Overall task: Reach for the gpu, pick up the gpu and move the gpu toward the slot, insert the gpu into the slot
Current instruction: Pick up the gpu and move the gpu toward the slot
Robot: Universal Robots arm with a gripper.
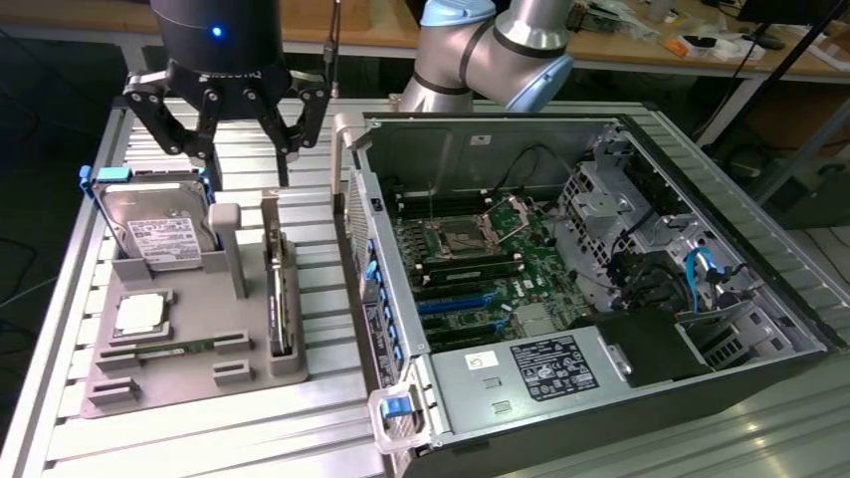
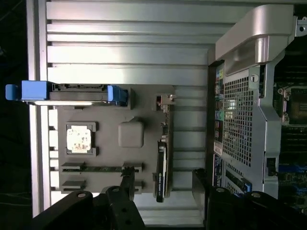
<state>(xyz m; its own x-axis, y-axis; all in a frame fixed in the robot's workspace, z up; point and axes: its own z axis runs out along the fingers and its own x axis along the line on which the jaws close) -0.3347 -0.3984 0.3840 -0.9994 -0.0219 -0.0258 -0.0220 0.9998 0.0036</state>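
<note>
The gpu point(image 1: 277, 299) stands on its edge in a groove of the grey holder tray point(image 1: 253, 373), a thin dark card with a silver bracket at its far end. From the wrist view the gpu point(image 2: 162, 153) appears edge-on, straight below the camera. My gripper point(image 1: 247, 159) hangs above the tray's far end, open, with nothing between its fingers. In the wrist view my gripper point(image 2: 163, 189) has one dark finger on each side of the card and is well above it. Blue slots point(image 1: 459, 304) lie on the motherboard inside the open computer case point(image 1: 398, 418).
A silver hard drive point(image 1: 157, 234) in a blue caddy stands at the tray's far end on the exterior view's left. A processor chip point(image 1: 139, 314) lies flat and a slim memory stick point(image 1: 199, 347) stands on its edge in the tray. The case wall point(image 2: 240, 120) rises close beside the tray.
</note>
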